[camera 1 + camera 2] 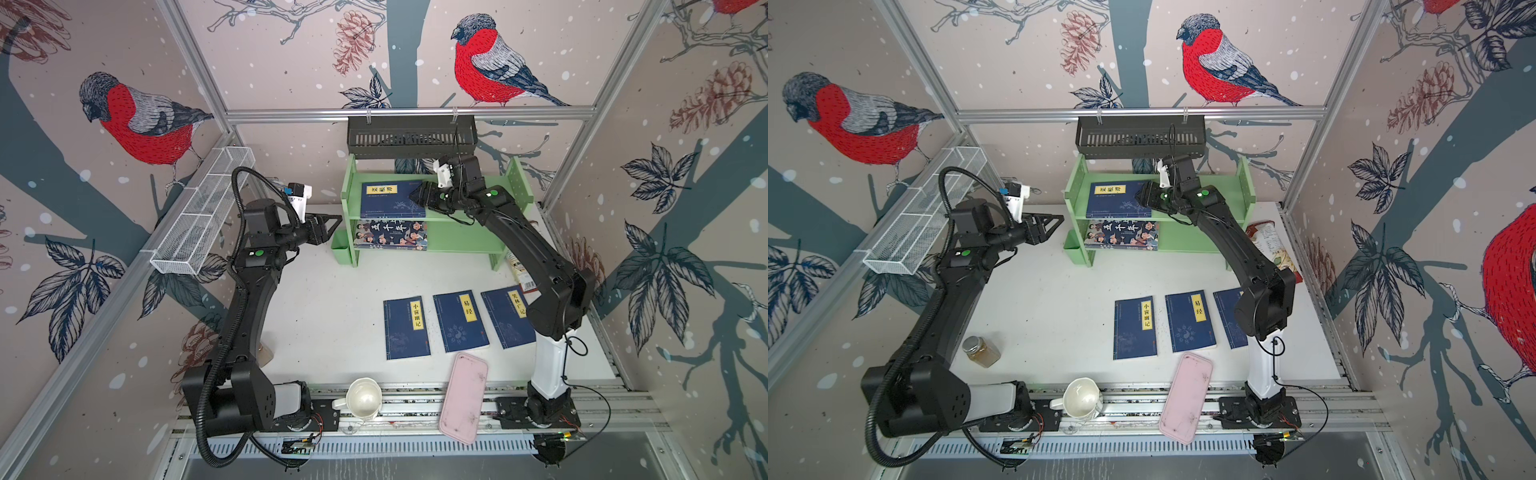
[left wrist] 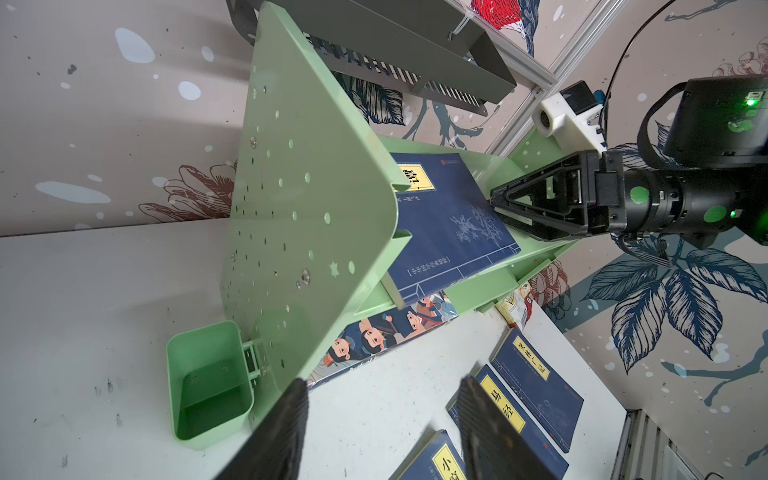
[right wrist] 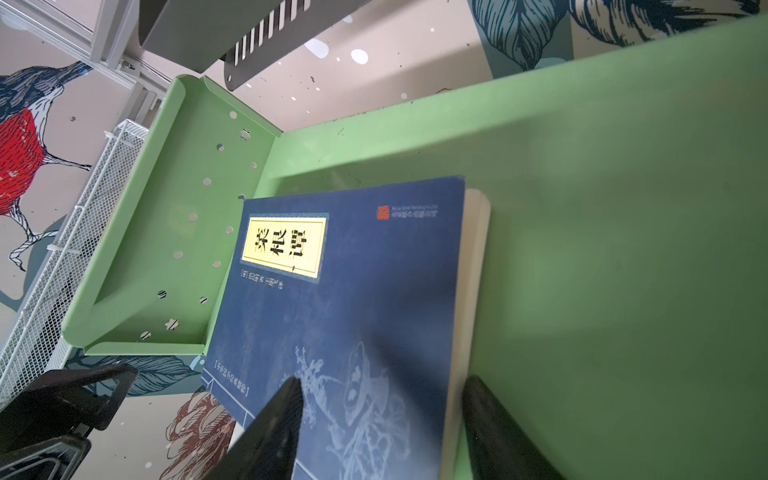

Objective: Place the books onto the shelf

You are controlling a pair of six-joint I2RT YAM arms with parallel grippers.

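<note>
The placing step looks nearly done. The right gripper [image 1: 414, 194], fingers apart, straddles an edge of the navy paperback [image 1: 388, 203], which lies flat on the green shelf [image 1: 457, 239]'s upper tier, apparently ungripped. The left gripper [image 1: 334, 222] has its fingers apart and empty. The next move calls for backing out and fetching the three paperbacks [image 1: 460, 320] off the counter [image 1: 332, 311].

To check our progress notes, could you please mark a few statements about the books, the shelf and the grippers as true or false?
1. Three navy books lie on the table. True.
2. The cartoon book sits on the shelf's upper tier. False: it sits on the lower tier; a navy book lies on the upper one.
3. The left gripper holds a book. False: it is open and empty, beside the shelf.
4. The right gripper is at the navy book on the upper tier. True.
</note>
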